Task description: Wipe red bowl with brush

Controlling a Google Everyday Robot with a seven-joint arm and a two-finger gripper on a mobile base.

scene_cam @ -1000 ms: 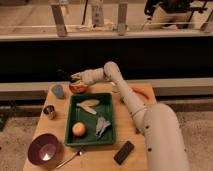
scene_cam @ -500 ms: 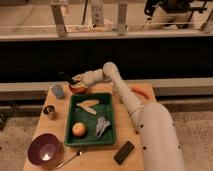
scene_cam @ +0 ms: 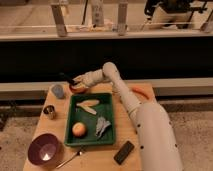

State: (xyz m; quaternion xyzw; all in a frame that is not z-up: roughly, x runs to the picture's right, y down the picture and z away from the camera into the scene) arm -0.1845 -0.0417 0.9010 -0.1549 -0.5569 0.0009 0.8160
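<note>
Gripper [scene_cam: 78, 83] at the back of the wooden table [scene_cam: 59, 128], toward the view's left, right over the red bowl [scene_cam: 78, 90] and clamped on the brush [scene_cam: 67, 78]. Holds that dark stick tilted, upper end pointing up and to the left, lower end down by the bowl's rim; cannot tell whether the tip touches the inside. Reaches there on a pale arm [scene_cam: 121, 93] bent in from the front right corner and past the back edge of the green tray [scene_cam: 107, 108]. Red bowl just behind the tray's back left corner, near a grey-blue cup [scene_cam: 58, 91] on its left. Inside the tray: a pale banana-like piece [scene_cam: 89, 105] toward the back, a round orange fruit [scene_cam: 79, 129] at the front left, a crumpled grey thing [scene_cam: 102, 125] just beside it. Left of the tray, a small metal cup [scene_cam: 49, 111]. At the front left corner, a larger purple bowl [scene_cam: 45, 150], with a metal spoon [scene_cam: 70, 158] near its right side. Front, right of the tray, a black block [scene_cam: 124, 152] lying at a slant. Beyond the arm at the back right, an orange thing [scene_cam: 141, 91].
</note>
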